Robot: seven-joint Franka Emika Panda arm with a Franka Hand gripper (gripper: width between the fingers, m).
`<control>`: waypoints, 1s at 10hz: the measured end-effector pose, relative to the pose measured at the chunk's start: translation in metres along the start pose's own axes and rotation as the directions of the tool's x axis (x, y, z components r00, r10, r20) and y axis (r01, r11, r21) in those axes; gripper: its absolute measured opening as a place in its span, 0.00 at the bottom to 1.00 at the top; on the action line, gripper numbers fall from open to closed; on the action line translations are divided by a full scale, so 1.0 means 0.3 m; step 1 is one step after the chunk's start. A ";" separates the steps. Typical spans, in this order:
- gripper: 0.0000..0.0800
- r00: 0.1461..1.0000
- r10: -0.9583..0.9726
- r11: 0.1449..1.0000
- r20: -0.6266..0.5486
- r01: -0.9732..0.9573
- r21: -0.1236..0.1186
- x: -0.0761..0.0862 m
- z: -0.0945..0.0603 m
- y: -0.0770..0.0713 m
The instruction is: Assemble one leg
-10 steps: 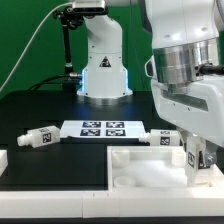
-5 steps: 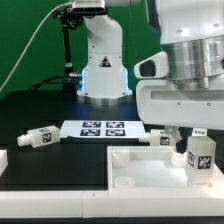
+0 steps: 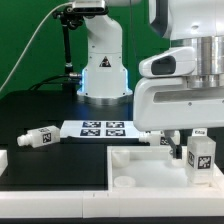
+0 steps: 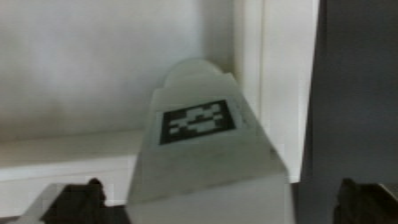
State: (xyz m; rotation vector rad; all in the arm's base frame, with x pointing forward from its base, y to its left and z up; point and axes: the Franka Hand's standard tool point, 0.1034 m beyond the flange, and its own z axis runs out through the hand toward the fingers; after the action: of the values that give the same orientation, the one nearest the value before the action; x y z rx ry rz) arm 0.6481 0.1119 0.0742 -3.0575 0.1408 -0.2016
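Note:
A leg (image 3: 200, 160), a small white block with a black-and-white tag, stands upright on the large white tray-shaped part (image 3: 135, 168) at the exterior view's right. My gripper (image 3: 188, 142) hangs just above it, open. In the wrist view the leg (image 4: 210, 150) stands between my dark fingertips (image 4: 71, 203), with a gap on each side, so my gripper (image 4: 217, 208) is not touching it. Two more legs lie on the black table: one at the left (image 3: 38, 137) and one by the marker board's right end (image 3: 160, 138).
The marker board (image 3: 103, 128) lies flat in the middle of the table. The robot's white base (image 3: 103, 70) stands behind it. Another white part (image 3: 3, 160) shows at the left edge. My arm's large white body covers the upper right.
My gripper has let go of the leg. The leg stays upright on the tray-shaped part.

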 end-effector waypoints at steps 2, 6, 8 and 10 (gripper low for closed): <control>0.68 0.999 0.034 0.999 0.000 -0.034 0.000 0.000 0.001 -0.001; 0.36 0.902 0.433 0.902 -0.005 -0.433 -0.006 0.001 0.007 0.022; 0.36 0.720 0.694 0.720 -0.015 -0.694 -0.013 -0.007 0.007 0.029; 0.36 0.433 0.901 0.433 0.006 -0.901 -0.002 -0.016 0.009 0.038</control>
State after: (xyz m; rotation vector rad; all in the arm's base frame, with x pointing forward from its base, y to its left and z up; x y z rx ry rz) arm 0.6428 0.1013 0.0700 -2.4683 1.7148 -0.0983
